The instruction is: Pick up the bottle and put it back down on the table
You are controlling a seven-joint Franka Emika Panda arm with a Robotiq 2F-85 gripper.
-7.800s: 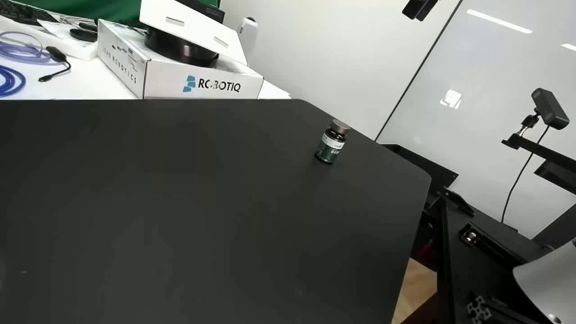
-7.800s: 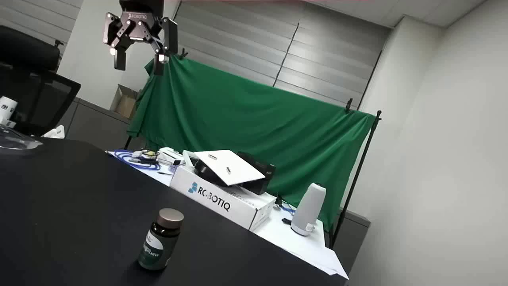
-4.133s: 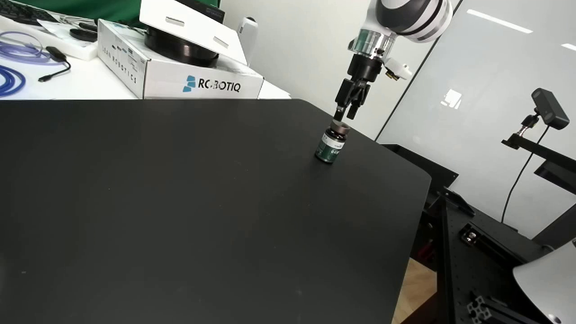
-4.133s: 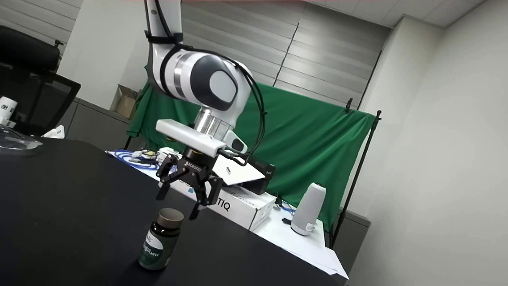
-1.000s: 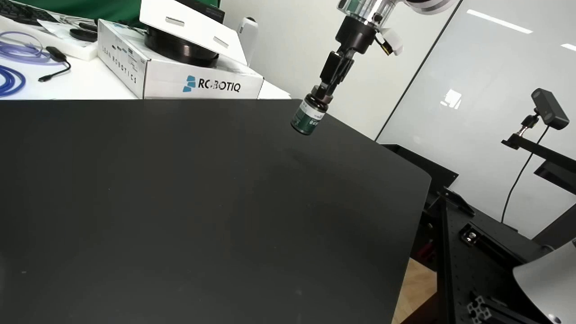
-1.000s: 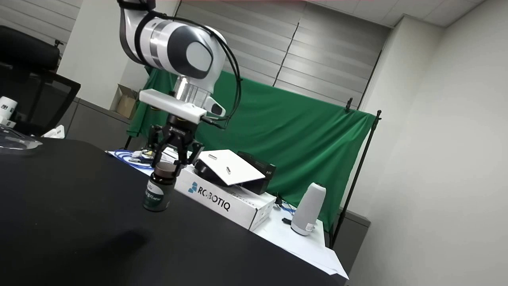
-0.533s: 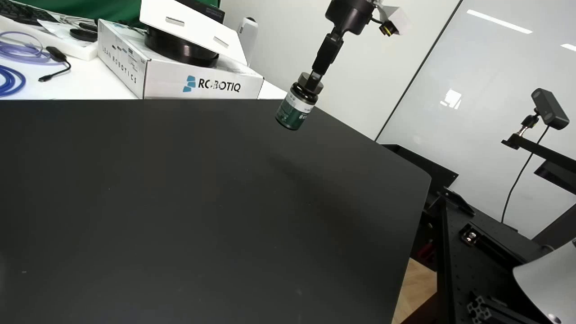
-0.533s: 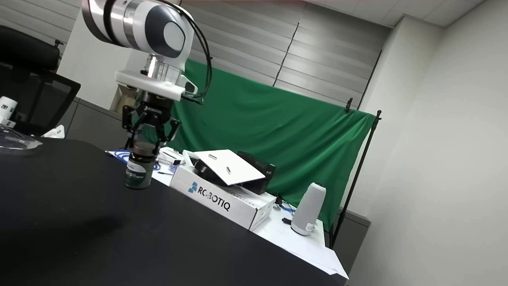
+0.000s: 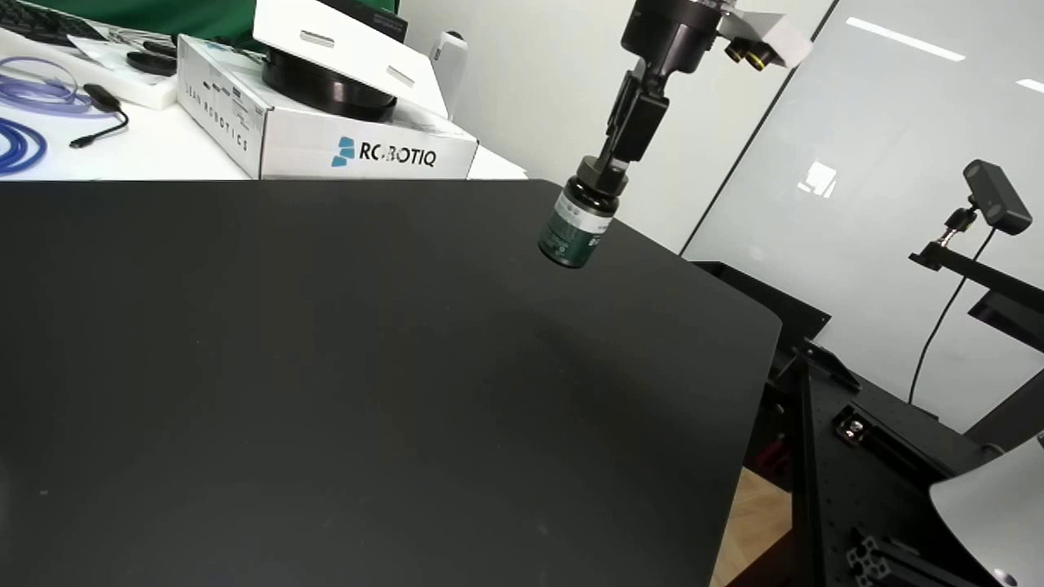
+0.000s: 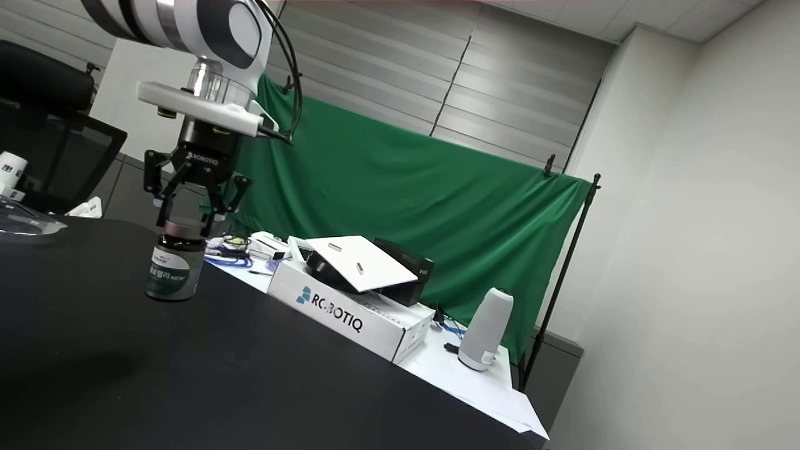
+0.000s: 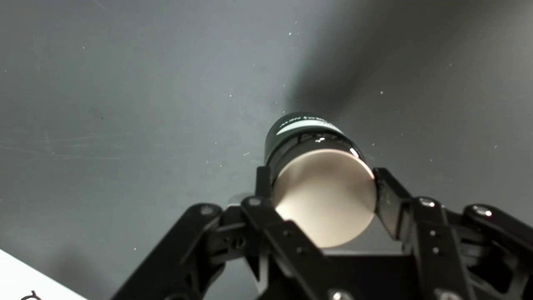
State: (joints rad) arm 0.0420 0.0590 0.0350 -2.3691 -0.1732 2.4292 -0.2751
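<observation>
The small dark bottle (image 9: 579, 224) has a green and white label and a brownish-grey cap. My gripper (image 10: 185, 220) is shut on that cap from both sides, and the bottle (image 10: 174, 265) hangs below the fingers. It is held above the black table (image 9: 326, 367), with its shadow lying apart from it on the surface. In the wrist view the round cap top (image 11: 325, 200) fills the space between the fingertips, and the gripper (image 11: 323, 183) touches it left and right. The bottle's base is hidden there.
Beyond the table's far edge stands a white printed box (image 9: 367, 155) with a tilted white panel on top. A camera on a black bracket (image 9: 995, 196) sits beside the table. A clear plastic item (image 10: 28, 224) lies at the table's edge, near an office chair (image 10: 50, 125).
The bottle stood on the table under the open gripper; it was then gripped and lifted. Over the last second, gripper and bottle shifted sideways across the table, the grip unchanged.
</observation>
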